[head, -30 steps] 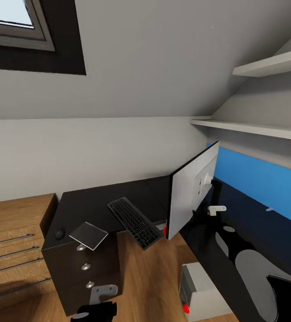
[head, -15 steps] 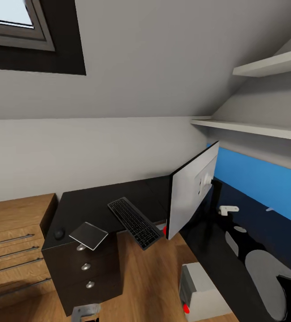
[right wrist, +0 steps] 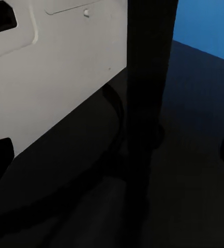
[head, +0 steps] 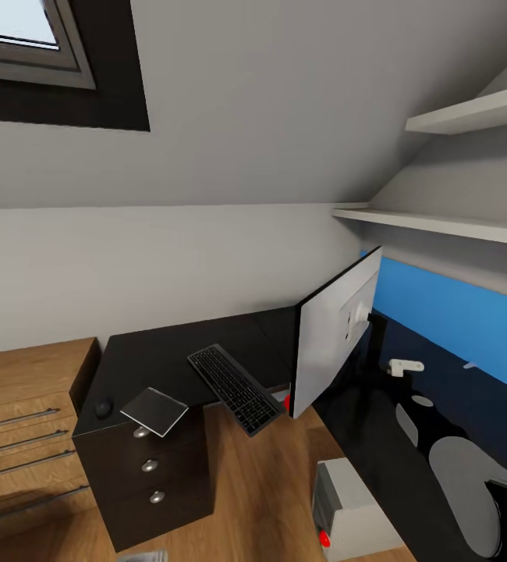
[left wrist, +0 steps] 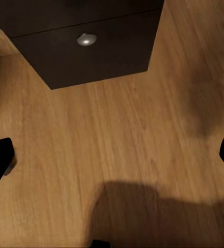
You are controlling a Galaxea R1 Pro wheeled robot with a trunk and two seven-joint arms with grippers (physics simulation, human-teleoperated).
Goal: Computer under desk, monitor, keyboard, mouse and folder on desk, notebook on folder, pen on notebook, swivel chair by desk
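Left arm dropped out of head view; right arm (head: 472, 484) retreated from monitor (head: 333, 343); both jaws spread open.

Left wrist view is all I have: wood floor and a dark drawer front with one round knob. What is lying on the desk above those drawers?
Observer: In the head view, the notebook lies at the front corner of the desk, right above the drawer unit. It seems to overhang the edge.
Operator: Where is the mouse from there?
Observer: The mouse sits on the desktop just beside the notebook, on the side toward the low wood cabinet.
Operator: And the keyboard?
Observer: The keyboard lies between the notebook and the monitor. It is angled, and its near end juts past the desk edge.
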